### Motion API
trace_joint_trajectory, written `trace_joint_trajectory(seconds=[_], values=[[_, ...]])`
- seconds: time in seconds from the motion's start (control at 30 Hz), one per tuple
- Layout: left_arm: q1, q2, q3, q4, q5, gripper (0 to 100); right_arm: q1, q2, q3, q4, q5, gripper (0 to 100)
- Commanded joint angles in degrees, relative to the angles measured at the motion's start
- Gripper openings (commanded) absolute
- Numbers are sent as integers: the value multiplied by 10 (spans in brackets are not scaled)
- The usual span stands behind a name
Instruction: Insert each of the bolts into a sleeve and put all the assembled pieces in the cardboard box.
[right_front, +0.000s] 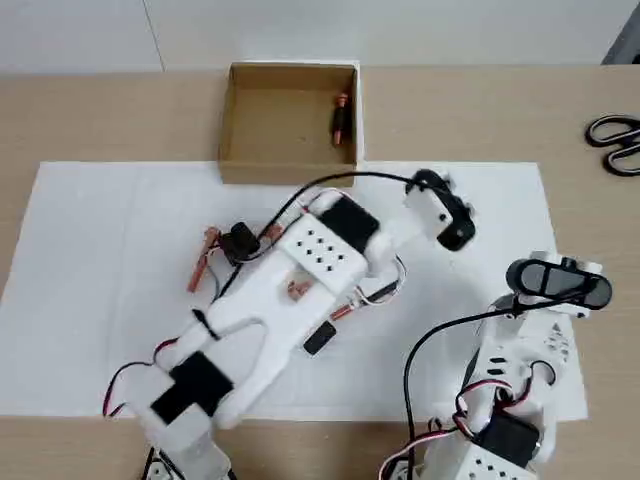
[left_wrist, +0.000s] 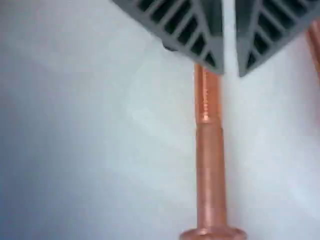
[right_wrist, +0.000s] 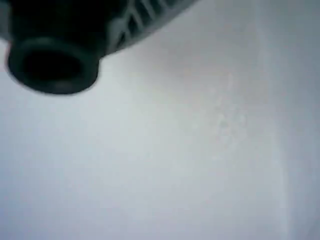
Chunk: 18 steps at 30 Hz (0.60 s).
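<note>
Showed a copper bolt (left_wrist: 210, 160) flat on the white paper (left_wrist: 75, 150), right of centre in the left wrist frame, head at the bottom edge. Set the left gripper (left_wrist: 229, 70) above its threaded tip, fingers parted by a narrow gap, clamping nothing. Held a black sleeve (right_wrist: 52, 65) in the closed right gripper (right_wrist: 115, 25), upper left of that frame. Showed one assembled piece (right_front: 340, 120) inside the cardboard box (right_front: 280, 125), top centre of the high view, loose bolts (right_front: 205, 258) left of centre, and scissors (right_front: 615, 145) at the tabletop (right_front: 100, 110) right edge.

I see bright, even overhead light on the white paper (right_front: 90, 300), with soft shadows beneath the left arm (right_front: 270, 290). The copper bolt (left_wrist: 210, 165) carries a mild sheen.
</note>
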<state>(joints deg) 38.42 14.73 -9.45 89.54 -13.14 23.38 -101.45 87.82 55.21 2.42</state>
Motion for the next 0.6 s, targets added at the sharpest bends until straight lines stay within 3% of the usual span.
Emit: trace_joint_trajectory(seconds=[0.0, 0.1, 0.27, 0.57], values=[[-8, 34, -52, 9, -23, 8, 6, -2, -4, -13, -4, 4], [-10, 78, -93, 28, -26, 13, 6, -2, -4, -14, -4, 4], [-11, 134, -171, 69, -26, 103, 6, -2, -4, -15, -4, 4], [-6, 199, -231, 70, -26, 104, 6, -2, -4, -12, -4, 4]])
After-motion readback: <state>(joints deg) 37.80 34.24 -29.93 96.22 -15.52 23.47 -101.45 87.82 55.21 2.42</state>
